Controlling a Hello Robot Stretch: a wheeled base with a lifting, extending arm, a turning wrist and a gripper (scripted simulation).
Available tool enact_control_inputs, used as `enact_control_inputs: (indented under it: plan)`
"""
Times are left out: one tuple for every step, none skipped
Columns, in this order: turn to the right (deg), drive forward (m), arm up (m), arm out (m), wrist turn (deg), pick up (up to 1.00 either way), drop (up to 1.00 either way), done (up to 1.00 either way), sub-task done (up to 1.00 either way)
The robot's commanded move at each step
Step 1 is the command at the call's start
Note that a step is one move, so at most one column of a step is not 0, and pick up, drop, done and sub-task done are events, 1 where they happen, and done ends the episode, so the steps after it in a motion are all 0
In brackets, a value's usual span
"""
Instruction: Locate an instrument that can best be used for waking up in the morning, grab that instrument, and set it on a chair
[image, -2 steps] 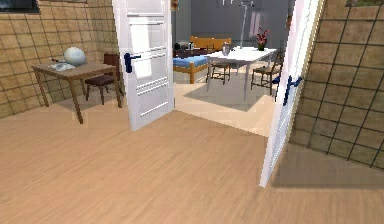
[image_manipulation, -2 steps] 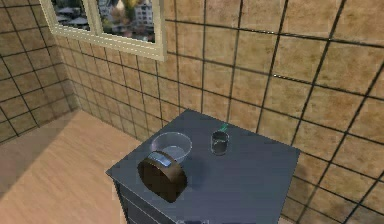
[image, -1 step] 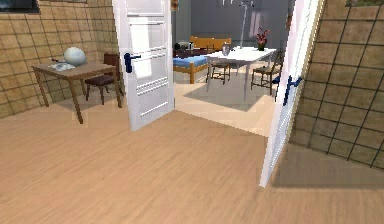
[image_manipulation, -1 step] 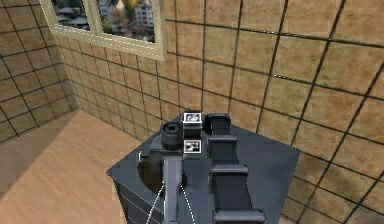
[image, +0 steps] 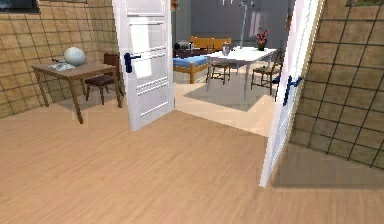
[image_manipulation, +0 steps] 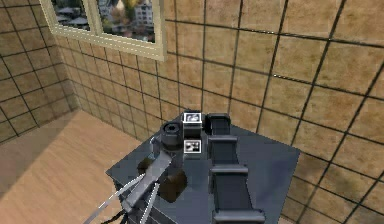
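In the arm side view the dark arm (image_manipulation: 232, 180) reaches over a dark grey table (image_manipulation: 270, 165) set against a tiled wall. Two white marked squares (image_manipulation: 192, 120) stand at its far end. Left of them is the gripper (image_manipulation: 118, 208), its thin fingers (image_manipulation: 120, 192) slanting toward the lower left over the table's edge. A small dark round thing (image_manipulation: 172, 137) stands on the table beside the gripper's body. I cannot tell whether the gripper holds anything. In the forward view a dark chair (image: 100, 85) stands by a brown table (image: 60, 75).
A pale round object (image: 75, 55) sits on the brown table. Two white doors (image: 145, 60) (image: 290, 90) stand open onto a room with a white table (image: 240, 53), chairs (image: 268, 72), a blue bed (image: 190, 65) and a red-flowered plant (image: 262, 38). A window (image_manipulation: 115, 22) is at the arm side view's upper left.
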Motion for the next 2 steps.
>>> enact_control_inputs:
  plan:
    - [0.0,0.0,0.0,0.0,45.0,0.0,0.0,0.0,0.0]
    - [0.0,0.0,0.0,0.0,45.0,0.0,0.0,0.0,0.0]
